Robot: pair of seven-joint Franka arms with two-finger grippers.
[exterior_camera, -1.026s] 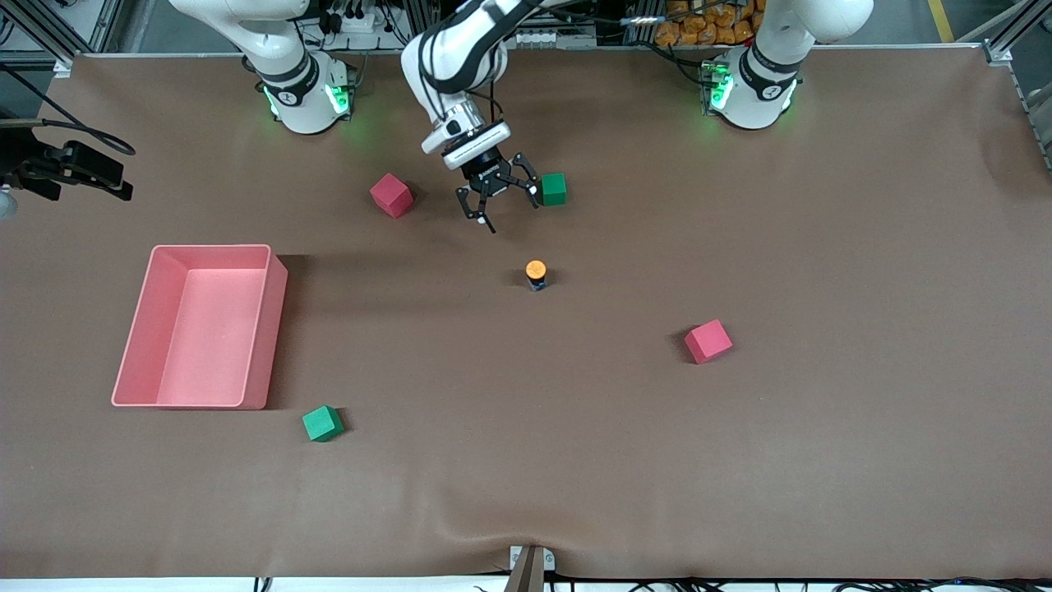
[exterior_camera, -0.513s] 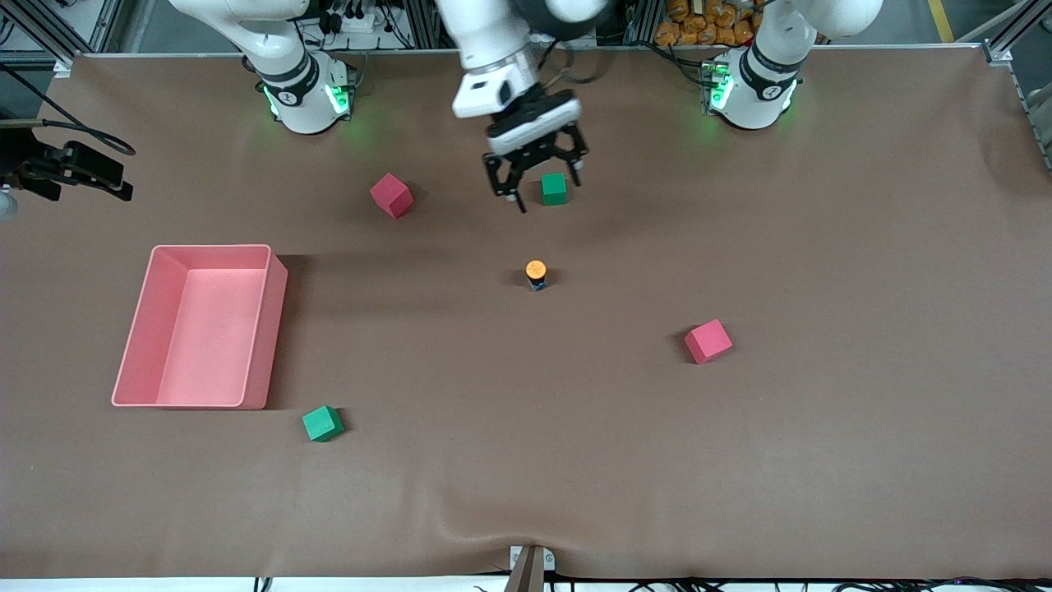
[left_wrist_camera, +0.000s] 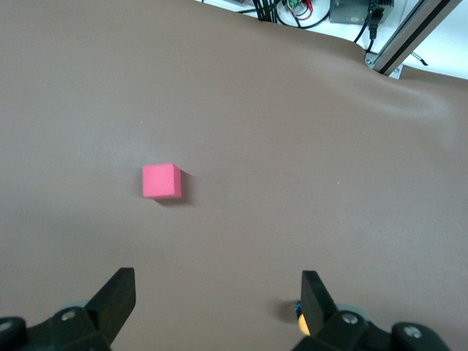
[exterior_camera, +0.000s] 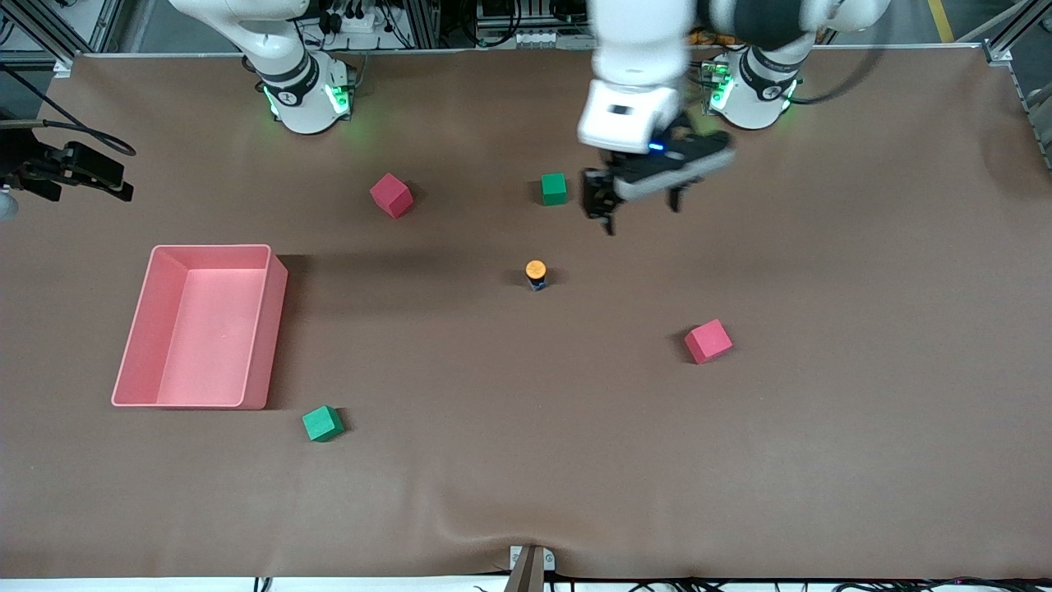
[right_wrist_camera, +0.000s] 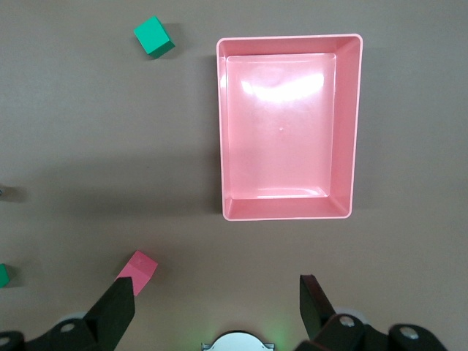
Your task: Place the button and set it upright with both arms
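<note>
The left gripper (exterior_camera: pixel 639 193), fingers spread and empty, has swung away over the desk (exterior_camera: pixel 863 411) toward its own base, leaving the button (exterior_camera: pixel 536 274) upright, nearer the camera; placing looks finished. The right gripper (right_wrist_camera: pixel 216 311) waits spread above the pink bin (right_wrist_camera: pixel 289 124)

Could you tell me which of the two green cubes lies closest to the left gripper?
The green cube beside the left gripper, farther from the front camera than the button.
</note>
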